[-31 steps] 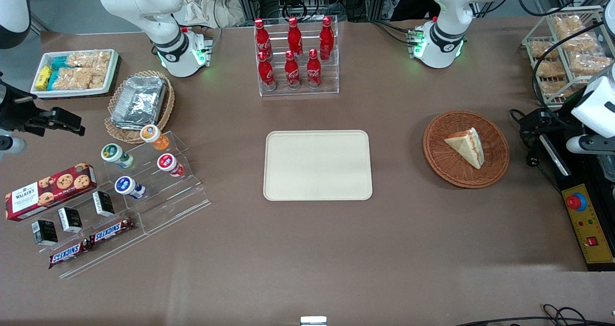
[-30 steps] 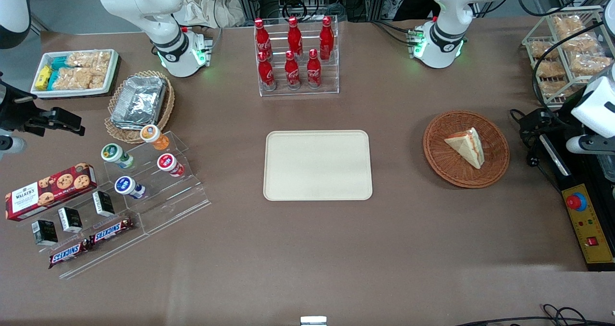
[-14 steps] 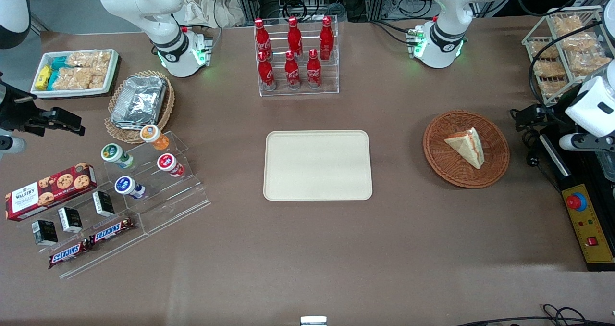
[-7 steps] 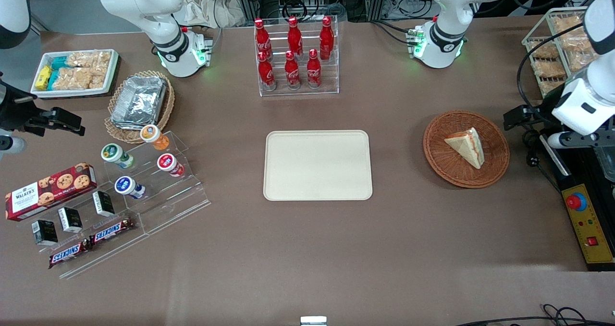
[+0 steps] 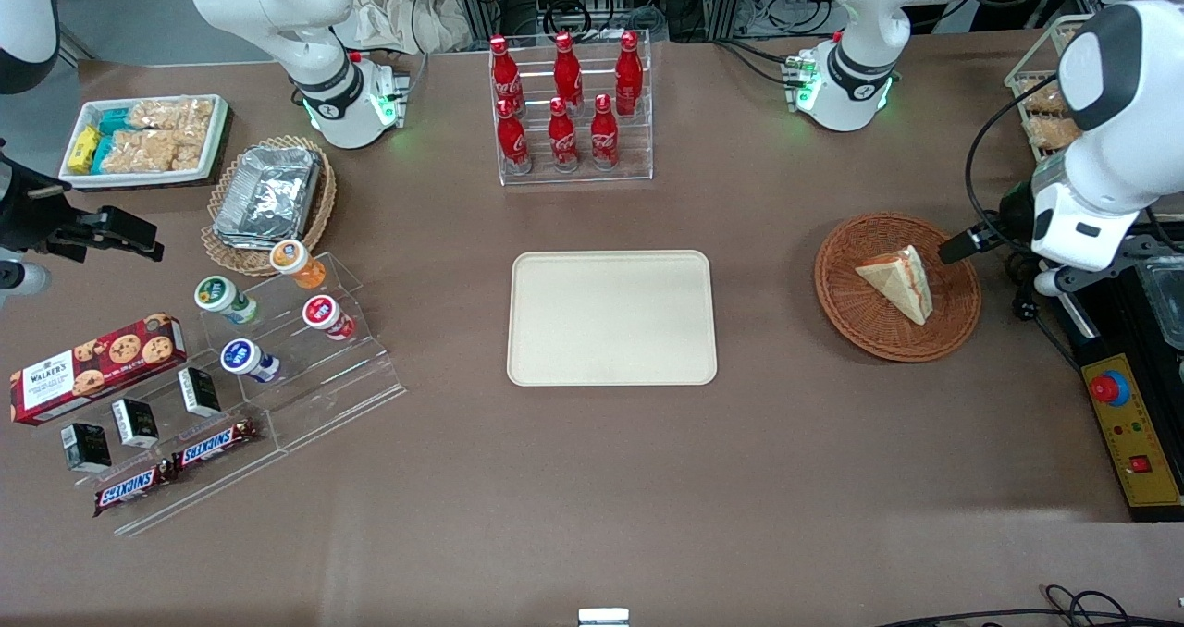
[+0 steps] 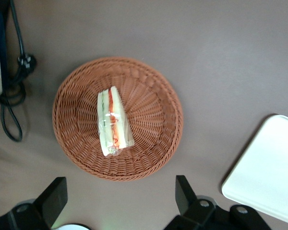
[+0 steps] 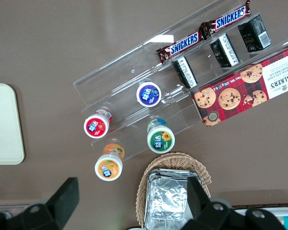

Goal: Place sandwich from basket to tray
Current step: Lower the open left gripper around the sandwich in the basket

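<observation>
We see the tray (image 5: 611, 317) lying flat at the table's (image 5: 592, 479) middle, bare. The basket (image 5: 896, 286) sits well apart from it toward the working arm's end, with 1 sandwich (image 5: 898, 280) resting at its centre. Our left gripper (image 6: 120, 203) hangs above the basket's rim, its 2 fingers (image 6: 54, 198) spread wide apart, holding nothing.

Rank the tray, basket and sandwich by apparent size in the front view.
1. tray, largest
2. basket
3. sandwich, smallest, lying in the basket

All sit at table level, so the order is sound. The gripper hangs above the basket's rim, jaws open.
</observation>
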Robot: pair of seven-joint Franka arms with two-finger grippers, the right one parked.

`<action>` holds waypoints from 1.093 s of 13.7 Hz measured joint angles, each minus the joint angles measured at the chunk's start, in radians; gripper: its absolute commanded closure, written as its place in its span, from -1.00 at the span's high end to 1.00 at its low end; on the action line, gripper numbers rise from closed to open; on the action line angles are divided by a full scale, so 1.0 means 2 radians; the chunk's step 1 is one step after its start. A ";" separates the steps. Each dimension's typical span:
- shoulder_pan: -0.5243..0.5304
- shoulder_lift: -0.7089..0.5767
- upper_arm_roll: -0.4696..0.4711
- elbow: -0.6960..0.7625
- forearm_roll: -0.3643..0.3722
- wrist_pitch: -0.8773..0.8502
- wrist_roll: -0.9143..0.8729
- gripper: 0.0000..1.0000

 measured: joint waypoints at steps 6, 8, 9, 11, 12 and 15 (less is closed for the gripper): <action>0.002 0.000 0.013 -0.105 -0.037 0.077 -0.027 1.00; 0.002 0.003 0.028 -0.123 -0.058 0.091 -0.027 1.00; 0.002 0.005 0.034 -0.132 -0.063 0.101 -0.027 1.00; 0.003 0.012 0.038 -0.154 -0.073 0.130 -0.027 1.00; 0.002 0.019 0.038 -0.164 -0.078 0.144 -0.027 1.00; 0.002 0.048 0.038 -0.177 -0.081 0.171 -0.027 1.00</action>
